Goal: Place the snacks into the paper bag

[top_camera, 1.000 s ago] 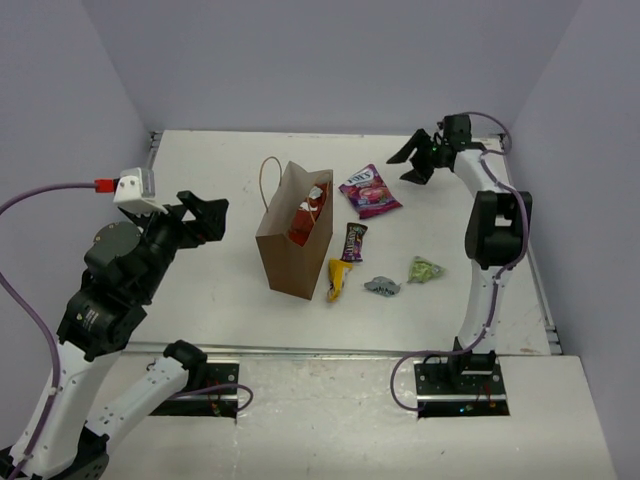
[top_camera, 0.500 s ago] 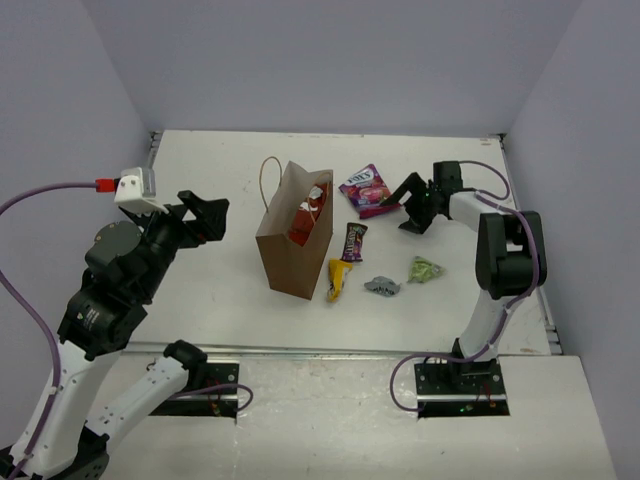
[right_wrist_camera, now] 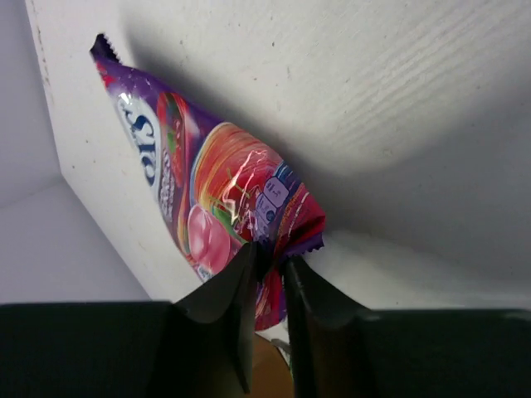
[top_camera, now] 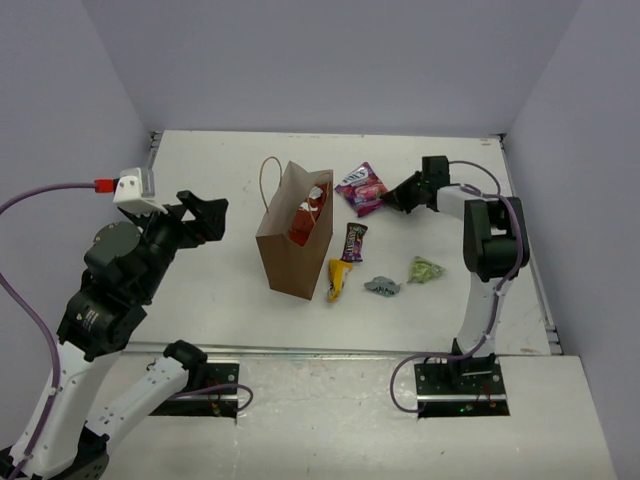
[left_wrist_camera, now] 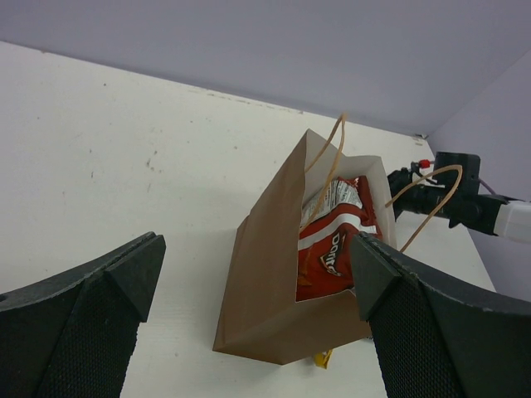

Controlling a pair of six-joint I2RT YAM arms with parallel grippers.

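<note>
The brown paper bag (top_camera: 290, 250) stands upright mid-table with a red chip bag (top_camera: 308, 212) inside it. The magenta pouch (top_camera: 361, 188) lies flat behind and to the right of the bag. My right gripper (top_camera: 390, 201) is low at the pouch's right edge. In the right wrist view it (right_wrist_camera: 270, 259) is shut on a pinched corner of the pouch (right_wrist_camera: 207, 195). A dark purple bar (top_camera: 353, 241), a yellow wrapper (top_camera: 337, 279), a grey wrapper (top_camera: 381, 286) and a green wrapper (top_camera: 424, 269) lie right of the bag. My left gripper (top_camera: 205, 215) hangs open left of the bag (left_wrist_camera: 270, 282), holding nothing.
The bag's thin loop handle (top_camera: 266, 178) sticks out toward the back left. The table's back edge meets the wall just beyond the pouch. The right arm's upright link (top_camera: 488, 245) stands close to the green wrapper.
The right arm has swung from the back right corner down and left to the magenta pouch. Its jaws, open before, have shut on the pouch's edge. The left arm has not moved.
</note>
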